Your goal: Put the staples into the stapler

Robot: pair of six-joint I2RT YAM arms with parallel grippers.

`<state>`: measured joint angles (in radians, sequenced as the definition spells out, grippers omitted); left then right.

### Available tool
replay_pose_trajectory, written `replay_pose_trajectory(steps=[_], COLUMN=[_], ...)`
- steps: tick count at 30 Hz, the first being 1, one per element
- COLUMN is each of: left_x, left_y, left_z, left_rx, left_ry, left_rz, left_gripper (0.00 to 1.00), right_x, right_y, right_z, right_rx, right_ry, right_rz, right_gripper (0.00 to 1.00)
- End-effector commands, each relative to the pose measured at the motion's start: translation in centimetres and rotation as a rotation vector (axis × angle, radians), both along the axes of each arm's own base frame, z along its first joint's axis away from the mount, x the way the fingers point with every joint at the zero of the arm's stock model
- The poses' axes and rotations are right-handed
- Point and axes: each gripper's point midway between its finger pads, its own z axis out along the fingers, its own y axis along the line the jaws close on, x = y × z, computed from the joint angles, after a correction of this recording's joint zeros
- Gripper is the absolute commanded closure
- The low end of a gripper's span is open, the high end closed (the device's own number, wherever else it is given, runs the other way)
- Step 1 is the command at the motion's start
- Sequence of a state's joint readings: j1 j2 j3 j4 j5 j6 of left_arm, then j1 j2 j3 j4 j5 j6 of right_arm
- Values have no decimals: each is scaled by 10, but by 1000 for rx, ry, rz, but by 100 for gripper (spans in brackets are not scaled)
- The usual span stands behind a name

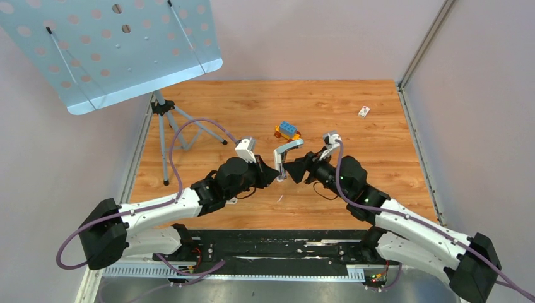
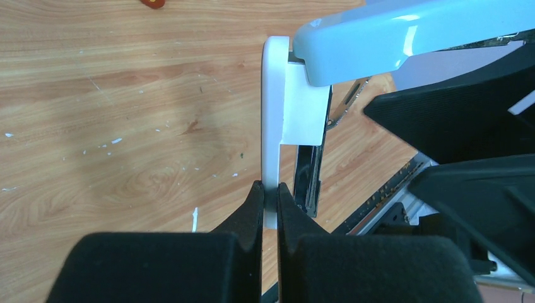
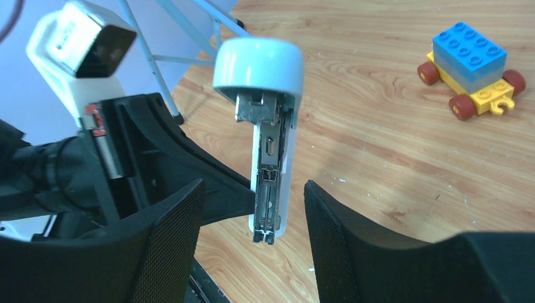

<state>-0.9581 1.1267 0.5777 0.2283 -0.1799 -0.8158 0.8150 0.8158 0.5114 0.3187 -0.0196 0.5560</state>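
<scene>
While the left gripper (image 2: pixel 270 189) pinches the stapler (image 1: pixel 287 150) shut-jawed by its flat white plastic base (image 2: pixel 276 95), raised over the wooden table (image 1: pixel 252 107), the right gripper (image 3: pixel 252 186) stands open, fingers flanking the ridged metal magazine (image 3: pixel 270 164). Whether staples lie inside, I cannot tell. The rounded pale-blue lid (image 3: pixel 258 63) is swung up.
</scene>
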Motion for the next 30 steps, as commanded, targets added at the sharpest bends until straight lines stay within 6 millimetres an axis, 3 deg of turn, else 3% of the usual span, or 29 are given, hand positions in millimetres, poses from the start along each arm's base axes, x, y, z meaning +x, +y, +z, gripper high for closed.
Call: replay_pose_trajectory(steps=[1, 10, 15, 21, 23, 30], left_x=[0, -7, -8, -7, -5, 1], left_y=[-7, -5, -6, -1, 4, 24], left_z=[25, 29, 27, 23, 19, 5], left_rx=[-94, -137, -140, -117, -98, -25], left_ry=[-32, -45, -45, -36, -28, 35], left_rz=[-11, -30, -40, -18, 4, 117], left_gripper=[100, 100, 100, 99, 88, 31], right_x=[13, 22, 24, 23, 24, 33], right_y=[11, 29, 34, 32, 28, -1], right_z=[7, -9, -10, -14, -18, -34], right_rx=[-17, -72, -75, -92, -124, -252], right_ry=[-37, -32, -34, -21, 5, 60], right_rz=[-64, -68, -60, -64, -80, -194], right_gripper=[39, 41, 59, 88, 92, 96])
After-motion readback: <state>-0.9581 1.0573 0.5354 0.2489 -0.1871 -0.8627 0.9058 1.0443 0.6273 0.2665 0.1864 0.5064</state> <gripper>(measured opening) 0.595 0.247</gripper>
